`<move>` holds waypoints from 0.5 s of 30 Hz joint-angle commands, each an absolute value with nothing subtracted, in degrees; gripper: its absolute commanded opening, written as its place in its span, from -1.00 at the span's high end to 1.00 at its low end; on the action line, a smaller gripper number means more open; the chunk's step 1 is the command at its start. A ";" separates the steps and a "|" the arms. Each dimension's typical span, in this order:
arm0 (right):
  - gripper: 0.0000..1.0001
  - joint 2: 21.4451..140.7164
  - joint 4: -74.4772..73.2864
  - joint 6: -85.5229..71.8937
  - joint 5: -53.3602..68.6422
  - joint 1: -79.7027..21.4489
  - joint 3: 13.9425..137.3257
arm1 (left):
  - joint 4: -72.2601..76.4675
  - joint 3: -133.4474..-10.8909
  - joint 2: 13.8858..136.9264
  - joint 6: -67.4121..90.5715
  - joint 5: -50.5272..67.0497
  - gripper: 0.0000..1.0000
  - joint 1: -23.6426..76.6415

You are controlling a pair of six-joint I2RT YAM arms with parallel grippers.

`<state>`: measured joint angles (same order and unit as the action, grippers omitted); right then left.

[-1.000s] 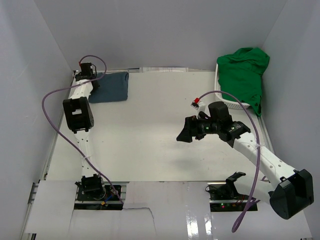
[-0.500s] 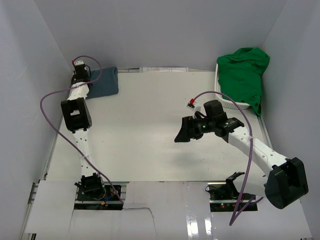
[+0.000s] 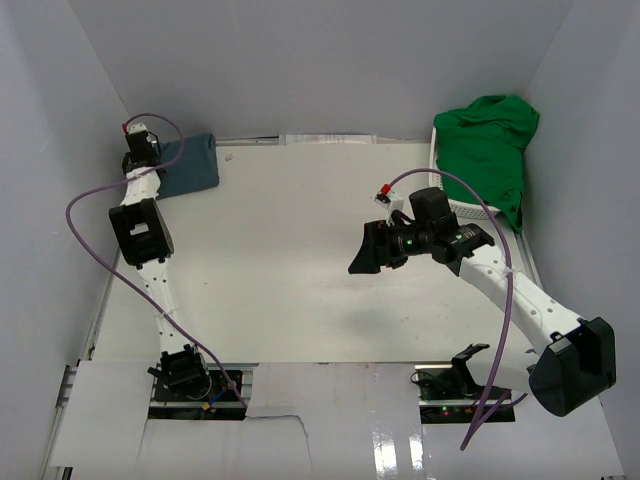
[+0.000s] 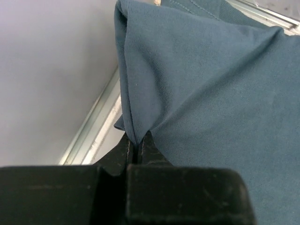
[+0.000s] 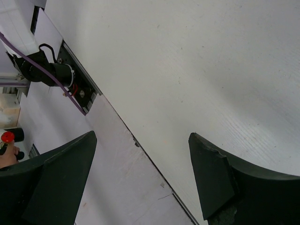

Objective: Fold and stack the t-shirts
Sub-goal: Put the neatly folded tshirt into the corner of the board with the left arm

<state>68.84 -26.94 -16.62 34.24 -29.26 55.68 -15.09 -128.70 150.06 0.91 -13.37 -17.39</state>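
Observation:
The slate-blue t-shirt lies folded in the far left corner of the table. My left gripper is shut on a pinched fold at the shirt's left edge. The left wrist view shows this gripper with cloth of the blue shirt wedged between its jaws. The green t-shirt hangs crumpled over the white basket at the far right. My right gripper hovers open over the table's middle right, holding nothing. In the right wrist view the right gripper has only bare table between its fingers.
Grey walls close in the table on the left, back and right. A metal rail runs along the left table edge beside the blue shirt. Purple cables loop off both arms. White sheets cover the near edge by the arm bases.
My left gripper has dragged the blue shirt left and back into the far corner. The right arm has stayed nearly still, its gripper still open.

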 commanded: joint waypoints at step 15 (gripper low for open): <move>-0.71 67.50 -26.01 -18.54 34.80 -29.09 54.67 | -20.48 -130.87 152.23 2.02 -14.58 0.49 -20.04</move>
<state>68.82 -26.96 -18.26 34.26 -29.26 55.22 -15.70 -130.23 150.71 1.45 -11.99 -18.57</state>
